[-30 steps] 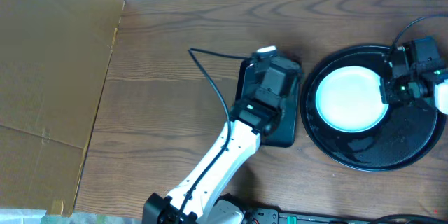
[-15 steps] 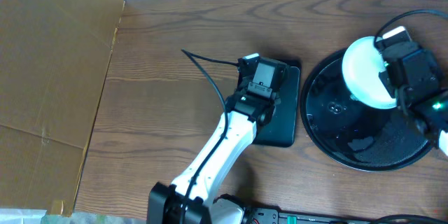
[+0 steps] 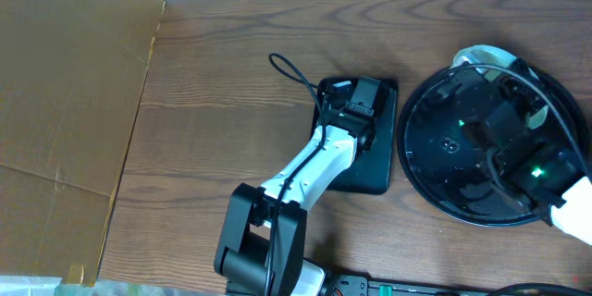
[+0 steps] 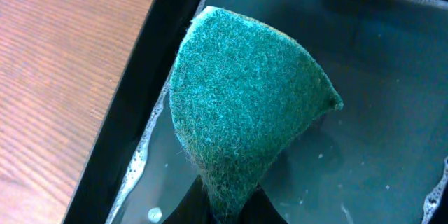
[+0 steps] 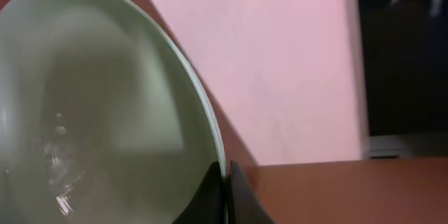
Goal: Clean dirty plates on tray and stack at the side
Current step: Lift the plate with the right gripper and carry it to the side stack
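Left wrist view: the left gripper [image 4: 227,210] is at the near edge of the picture, pinched tight on the bottom corner of a green pad [image 4: 245,105].
Pad: it stands up from the jaws like a fan, wide end away from them.
Small tray [image 4: 364,140]: it lies right under the pad, black and wet, with foam along its edge. The brown desk [image 4: 63,77] is just past that edge.
Right wrist view: the right gripper [image 5: 225,182] is squeezed shut on the rim of a white plate [image 5: 105,112].
Plate face: the hollow side looks at the camera and shines wet. I see no smear, but the picture is blurry.
Overhead, tray [image 3: 435,194]: the big round tray is at the right side of the desk, just beside the small tray. I see no plate lying flat on it.
Overhead, plate: it is lifted over the far rim of the tray, tipped up steeply, so only a thin white slice shows.
Which way: the plate is to the right of the pad and farther back.
Long side: the plate is round, so it has none; its flat face is what counts.
Next, I think: pad and plate face must meet, or the plate goes to the side.
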You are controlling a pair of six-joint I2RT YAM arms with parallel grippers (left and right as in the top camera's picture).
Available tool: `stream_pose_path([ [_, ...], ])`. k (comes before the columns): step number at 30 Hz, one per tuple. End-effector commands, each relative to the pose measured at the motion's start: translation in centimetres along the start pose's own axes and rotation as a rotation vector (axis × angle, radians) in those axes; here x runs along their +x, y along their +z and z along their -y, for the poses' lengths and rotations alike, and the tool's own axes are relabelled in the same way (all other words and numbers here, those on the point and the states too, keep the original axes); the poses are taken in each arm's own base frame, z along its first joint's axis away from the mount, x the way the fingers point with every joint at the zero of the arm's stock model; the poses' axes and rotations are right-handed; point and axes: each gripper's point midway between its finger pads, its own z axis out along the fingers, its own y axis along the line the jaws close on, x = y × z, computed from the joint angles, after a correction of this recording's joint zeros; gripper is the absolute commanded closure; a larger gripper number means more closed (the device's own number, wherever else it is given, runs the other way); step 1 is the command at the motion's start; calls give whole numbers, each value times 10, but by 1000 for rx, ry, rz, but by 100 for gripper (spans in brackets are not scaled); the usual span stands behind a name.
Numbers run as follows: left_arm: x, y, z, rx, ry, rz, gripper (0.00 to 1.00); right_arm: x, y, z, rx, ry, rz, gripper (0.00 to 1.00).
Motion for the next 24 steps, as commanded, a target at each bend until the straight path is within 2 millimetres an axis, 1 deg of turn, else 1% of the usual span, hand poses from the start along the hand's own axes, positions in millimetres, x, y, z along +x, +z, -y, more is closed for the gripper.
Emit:
stream_pose_path([
  [1,1,5,3,13,-22,-9,92,1,-10,20,89,-78,-32,99],
  [4,3,5,10,49,-25,-26,83,0,-12,24,113,-77,-37,99],
  [6,3,5,13,61,-27,-29,72,1,-12,25,119,-77,-43,99],
  [7,3,5,13,60,-27,-29,64,1,-12,26,122,-77,-47,99],
  [12,2,4,12,63,-28,-25,62,1,-12,26,123,-76,-48,99],
  [15,-3,-4,12,76,-38,-6,59,1,-12,26,123,-76,-48,99],
  [18,-16,-20,11,108,-63,41,51,1,-12,26,123,-77,-48,99],
  [20,-29,-39,9,144,-91,94,41,1,-12,27,125,-112,-48,99],
  [22,-39,-57,5,178,-117,145,37,-1,-12,29,131,-139,-44,99],
  [24,-47,-75,1,207,-139,187,36,-4,-12,32,140,-134,-37,99],
])
